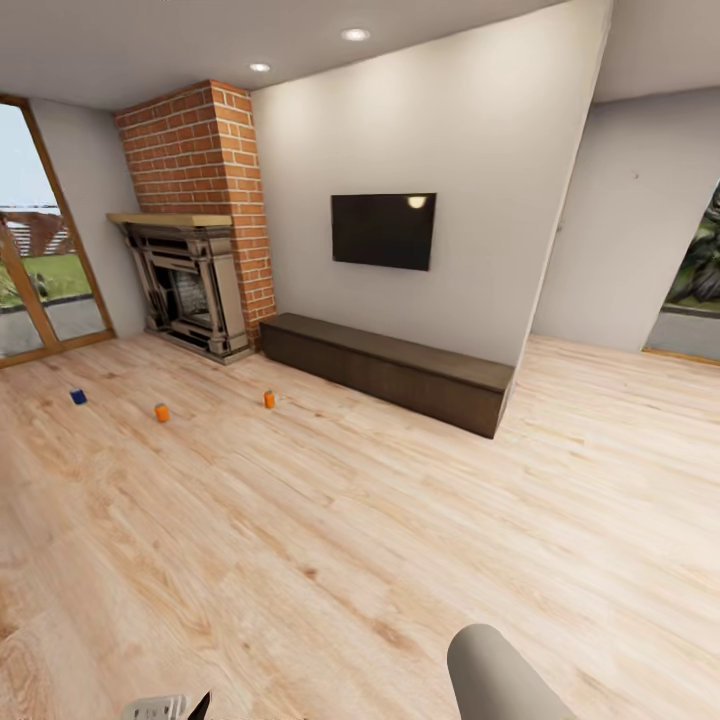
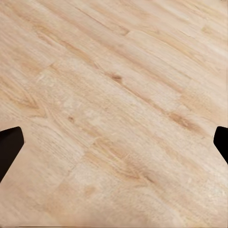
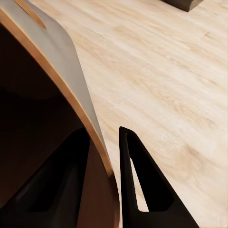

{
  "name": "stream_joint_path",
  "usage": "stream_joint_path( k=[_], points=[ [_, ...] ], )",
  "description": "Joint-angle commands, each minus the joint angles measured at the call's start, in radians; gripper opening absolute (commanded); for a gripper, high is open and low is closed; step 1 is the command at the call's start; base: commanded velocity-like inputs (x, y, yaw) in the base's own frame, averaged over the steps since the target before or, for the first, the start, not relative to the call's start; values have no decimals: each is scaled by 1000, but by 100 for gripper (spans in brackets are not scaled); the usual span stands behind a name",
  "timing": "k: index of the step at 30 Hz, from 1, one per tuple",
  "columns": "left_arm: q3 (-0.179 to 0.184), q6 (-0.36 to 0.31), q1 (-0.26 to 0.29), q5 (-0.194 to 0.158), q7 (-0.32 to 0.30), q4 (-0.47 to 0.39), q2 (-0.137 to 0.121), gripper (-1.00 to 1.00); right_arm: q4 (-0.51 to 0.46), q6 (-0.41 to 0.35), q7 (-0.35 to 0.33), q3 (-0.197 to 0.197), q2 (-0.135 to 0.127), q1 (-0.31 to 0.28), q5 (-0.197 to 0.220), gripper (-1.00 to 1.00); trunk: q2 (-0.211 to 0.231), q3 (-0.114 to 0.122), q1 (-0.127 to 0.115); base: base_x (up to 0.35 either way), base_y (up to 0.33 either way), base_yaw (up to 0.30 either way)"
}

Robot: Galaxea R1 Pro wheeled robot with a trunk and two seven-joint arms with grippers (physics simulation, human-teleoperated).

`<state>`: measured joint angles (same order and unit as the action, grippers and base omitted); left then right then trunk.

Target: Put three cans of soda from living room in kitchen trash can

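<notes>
Three soda cans (image 1: 161,412) on living-room floor (image 1: 330,540).
Right gripper (image 3: 107,161) clamped on trash can rim (image 3: 71,71); left gripper (image 2: 114,142) spread wide, empty.

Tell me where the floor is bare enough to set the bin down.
Bare planks lie between the bench and the camera. Near the fireplace stand the blue can and two orange cans.

I see pale wood planks with darker grain on the floor (image 1: 400,520), and beside the red brick chimney (image 1: 200,150) two orange cans (image 1: 161,412) and one dark blue can (image 1: 78,397). My right gripper (image 3: 107,180) is black, closed on a bin (image 3: 71,71) grey outside, brown inside.
</notes>
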<state>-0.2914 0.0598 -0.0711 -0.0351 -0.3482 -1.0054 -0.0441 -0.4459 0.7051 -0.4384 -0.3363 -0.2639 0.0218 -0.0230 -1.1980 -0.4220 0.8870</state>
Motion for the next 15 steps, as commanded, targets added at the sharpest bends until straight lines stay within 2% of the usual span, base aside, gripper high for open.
stream_joint_path(
  k=[1, 15],
  points=[
    [0, 0, 0, 0, 0, 0, 0, 100, -2, 0, -3, -3, 0, 0, 6, -100, 0, 0, 0, 0, 0, 218],
    [0, 0, 0, 1, 0, 0, 0, 100, -2, 0, -3, -4, 1, 0, 6, -100, 0, 0, 0, 6, 0, 218]
  ],
)
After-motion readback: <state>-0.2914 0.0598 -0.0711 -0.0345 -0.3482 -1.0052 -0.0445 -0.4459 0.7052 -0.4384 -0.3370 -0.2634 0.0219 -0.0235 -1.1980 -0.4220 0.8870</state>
